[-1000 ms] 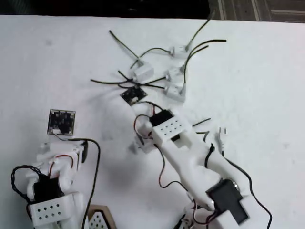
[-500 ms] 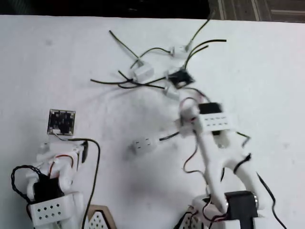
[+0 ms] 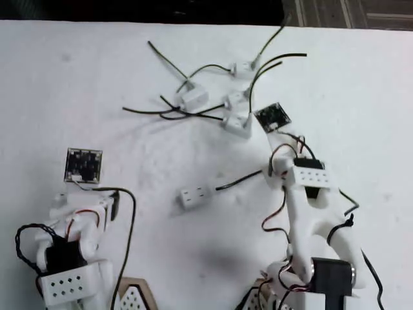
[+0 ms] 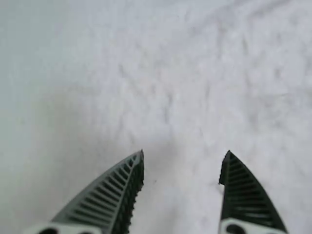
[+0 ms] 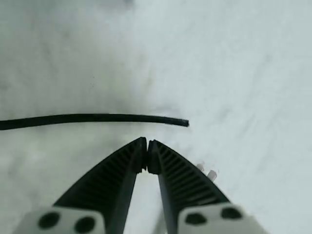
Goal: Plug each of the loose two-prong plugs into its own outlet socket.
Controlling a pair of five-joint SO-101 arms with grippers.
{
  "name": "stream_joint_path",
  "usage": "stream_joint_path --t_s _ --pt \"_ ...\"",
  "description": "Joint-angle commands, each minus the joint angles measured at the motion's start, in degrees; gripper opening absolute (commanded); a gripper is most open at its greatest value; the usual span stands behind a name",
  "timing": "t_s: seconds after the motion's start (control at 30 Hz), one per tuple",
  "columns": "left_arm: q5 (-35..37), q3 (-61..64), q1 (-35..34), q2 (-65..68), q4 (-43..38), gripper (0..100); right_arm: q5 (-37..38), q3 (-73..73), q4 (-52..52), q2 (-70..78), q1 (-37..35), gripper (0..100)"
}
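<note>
Near the middle of the white table [image 3: 77,77] lies a white socket block [image 3: 195,196], holes facing up. Its short black cord [image 3: 239,179] trails toward the right arm [image 3: 310,213]. Well apart from it, toward the far edge, sits a tangle of white connectors [image 3: 236,123] with black cords. Which of them are plugs and which sockets is too small to tell.

The right arm's wrist hangs just beside that tangle. The right gripper [image 5: 146,148] has its fingertips pressed together with nothing between them. A loose black wire end [image 5: 183,123] lies on the table just beyond the tips. Two pale pins [image 5: 206,170], probably a plug's prongs, peek out beside one finger. The left gripper [image 4: 183,156] is spread wide and empty over bare table.

The step in hand looks like picking up a plug. To do it well, the right gripper should open first, then close on a plug's white body rather than its cord, leaving the prongs free. The cords overlap, so a slow lift would avoid dragging neighbours. The left gripper could steady the socket block, which looks light enough to slide.
</note>
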Motion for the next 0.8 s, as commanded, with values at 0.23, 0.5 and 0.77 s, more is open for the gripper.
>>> stream_joint_path --t_s 0.23,0.5,0.77 --pt "-0.53 -0.35 -0.22 -0.57 -0.09 26 0.53 -10.55 -8.57 18.15 2.07 1.8" --pt "-0.53 -0.35 -0.22 -0.57 -0.18 26 0.26 -16.26 -8.75 22.55 2.59 1.8" --pt "-0.53 -0.35 -0.22 -0.57 -0.18 26 0.18 -14.68 -8.4 15.96 1.54 1.8"
